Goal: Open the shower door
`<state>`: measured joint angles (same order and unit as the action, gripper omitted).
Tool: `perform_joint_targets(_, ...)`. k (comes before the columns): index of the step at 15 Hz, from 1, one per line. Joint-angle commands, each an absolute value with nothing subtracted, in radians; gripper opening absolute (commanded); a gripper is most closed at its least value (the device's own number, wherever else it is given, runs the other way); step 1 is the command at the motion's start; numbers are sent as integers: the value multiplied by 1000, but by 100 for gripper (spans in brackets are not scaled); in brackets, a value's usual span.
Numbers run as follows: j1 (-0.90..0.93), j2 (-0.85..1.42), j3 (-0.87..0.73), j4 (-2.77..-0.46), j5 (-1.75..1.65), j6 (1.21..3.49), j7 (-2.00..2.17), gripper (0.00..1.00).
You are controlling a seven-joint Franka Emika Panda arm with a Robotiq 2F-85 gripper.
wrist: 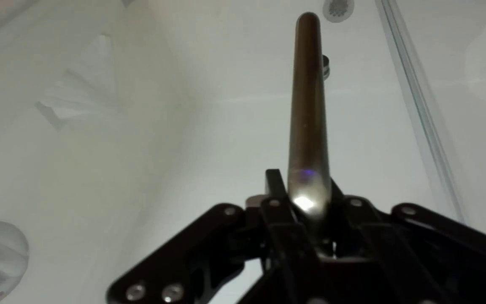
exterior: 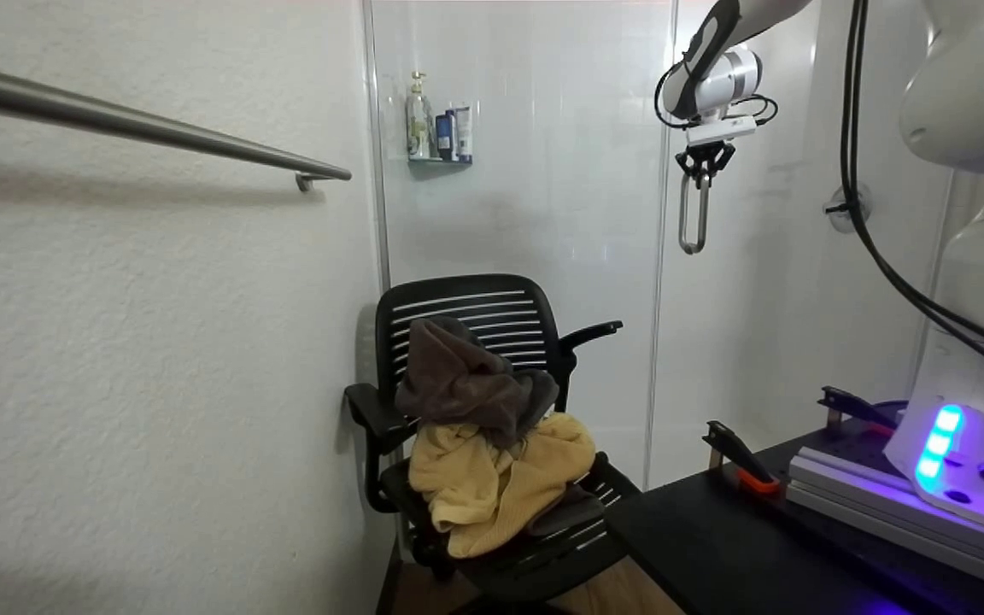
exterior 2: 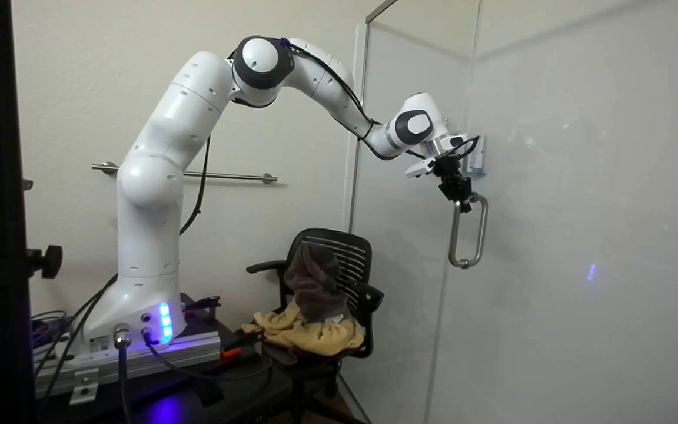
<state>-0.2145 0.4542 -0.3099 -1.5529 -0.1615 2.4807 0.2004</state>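
The shower door (exterior 2: 568, 206) is a tall clear glass panel, also in an exterior view (exterior: 757, 290). Its chrome loop handle (exterior 2: 482, 232) hangs vertically near the glass edge and also shows in an exterior view (exterior: 702, 218). My gripper (exterior 2: 462, 203) is at the top of the handle, pointing down, and is also in an exterior view (exterior: 704, 178). In the wrist view the gripper's fingers (wrist: 304, 190) sit on both sides of the handle bar (wrist: 309, 109), shut on it. The fingertips are partly hidden by the bar. I cannot tell whether the door stands ajar.
A black chair (exterior: 466, 295) with brown and yellow cloths stands before the glass beside the wall. A metal towel bar (exterior: 159, 128) runs along the wall. The arm's base is on a black table (exterior: 697, 530) with clamps. Bottles (exterior: 419, 120) stand on a shelf.
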Motion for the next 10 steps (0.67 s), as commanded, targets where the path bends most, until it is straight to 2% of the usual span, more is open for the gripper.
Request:
perform_joint_targets(1,-117,429,-413,-1574,-333,2374,407,6)
perform_joint_targets(6,17,411,-501,-1619,-573,2293,677,6)
perform_joint_targets(10,96,352,-503,-1711,-768,2172,859,6)
